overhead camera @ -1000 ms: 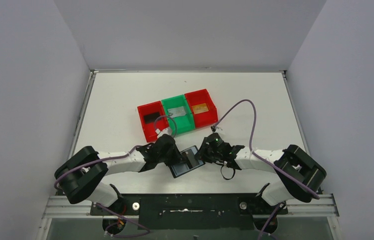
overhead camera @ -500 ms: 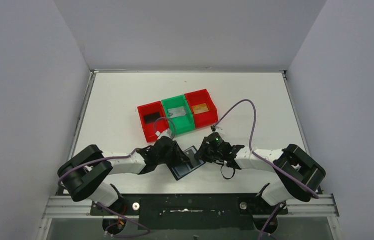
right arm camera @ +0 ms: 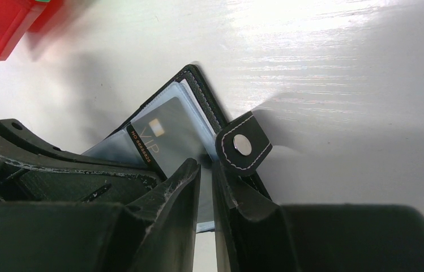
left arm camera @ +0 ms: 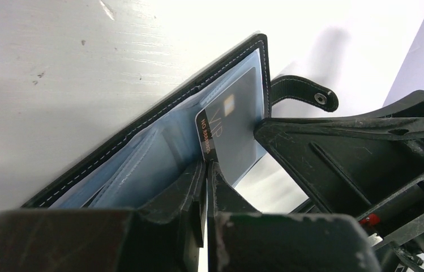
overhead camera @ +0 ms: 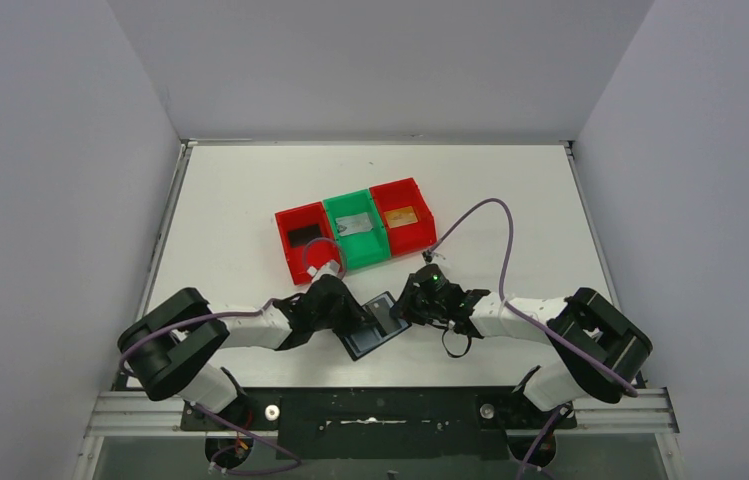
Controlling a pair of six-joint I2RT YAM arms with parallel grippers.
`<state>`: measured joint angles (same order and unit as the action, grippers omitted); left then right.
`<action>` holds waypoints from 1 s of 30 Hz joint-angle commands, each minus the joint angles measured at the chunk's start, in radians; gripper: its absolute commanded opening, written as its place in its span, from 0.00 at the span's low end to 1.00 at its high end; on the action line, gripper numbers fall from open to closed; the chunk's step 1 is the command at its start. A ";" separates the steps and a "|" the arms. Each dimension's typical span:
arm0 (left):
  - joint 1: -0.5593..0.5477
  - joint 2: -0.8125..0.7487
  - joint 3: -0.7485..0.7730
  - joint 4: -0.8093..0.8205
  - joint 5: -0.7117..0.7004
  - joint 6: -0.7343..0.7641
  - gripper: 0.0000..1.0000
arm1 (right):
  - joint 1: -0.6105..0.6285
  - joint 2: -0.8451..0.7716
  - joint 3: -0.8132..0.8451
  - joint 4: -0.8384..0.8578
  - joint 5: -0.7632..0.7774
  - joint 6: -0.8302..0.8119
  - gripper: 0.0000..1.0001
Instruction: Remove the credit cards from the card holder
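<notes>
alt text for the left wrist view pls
The left end effector pinches the edge of a dark card lettered VIP, partly out of a clear pocket in the open black card holder lying on a white table. The right end effector and its black body fill the right side, against the holder's edge.

Bright overhead light, table [left arm camera: 311, 22] glare (wrist views), soft shadows

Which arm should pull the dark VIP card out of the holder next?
Left. The left gripper is shut on a corner of the dark card, so it probably only has to draw back. The right gripper looks clamped on the edge of the card holder by the snap tab, steadying it.
</notes>
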<state>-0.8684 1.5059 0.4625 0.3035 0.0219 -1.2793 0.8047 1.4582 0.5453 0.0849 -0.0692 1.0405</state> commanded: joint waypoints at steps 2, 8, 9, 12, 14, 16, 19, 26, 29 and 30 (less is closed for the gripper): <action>-0.001 -0.031 -0.007 0.027 -0.021 0.003 0.00 | -0.002 0.044 -0.018 -0.056 0.038 -0.007 0.18; 0.005 -0.101 -0.014 -0.050 -0.020 0.042 0.00 | -0.004 0.039 -0.018 -0.066 0.049 -0.004 0.19; 0.006 -0.118 -0.021 -0.056 -0.019 0.045 0.00 | -0.004 0.039 -0.016 -0.066 0.051 -0.002 0.20; 0.011 -0.174 -0.059 -0.056 -0.013 0.048 0.00 | -0.004 0.035 -0.016 -0.065 0.051 0.000 0.20; 0.012 -0.204 -0.081 -0.039 -0.012 0.043 0.00 | -0.004 0.033 -0.019 -0.051 0.040 -0.002 0.20; 0.016 -0.218 -0.092 -0.018 -0.010 0.039 0.00 | -0.005 0.037 -0.021 -0.032 0.025 -0.006 0.20; 0.018 -0.197 -0.084 0.001 -0.004 0.038 0.00 | -0.003 0.054 -0.015 -0.015 0.000 -0.019 0.19; 0.017 -0.117 -0.045 0.062 0.021 0.034 0.00 | 0.007 0.069 -0.003 -0.013 -0.014 -0.030 0.14; 0.019 -0.105 -0.055 0.114 0.028 0.014 0.02 | 0.006 0.078 0.001 -0.020 -0.022 -0.034 0.13; 0.017 -0.103 -0.058 0.128 0.030 0.008 0.04 | 0.006 0.081 0.002 -0.021 -0.024 -0.035 0.12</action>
<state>-0.8509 1.3891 0.3756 0.3042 0.0261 -1.2568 0.8043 1.4837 0.5480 0.1268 -0.0837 1.0309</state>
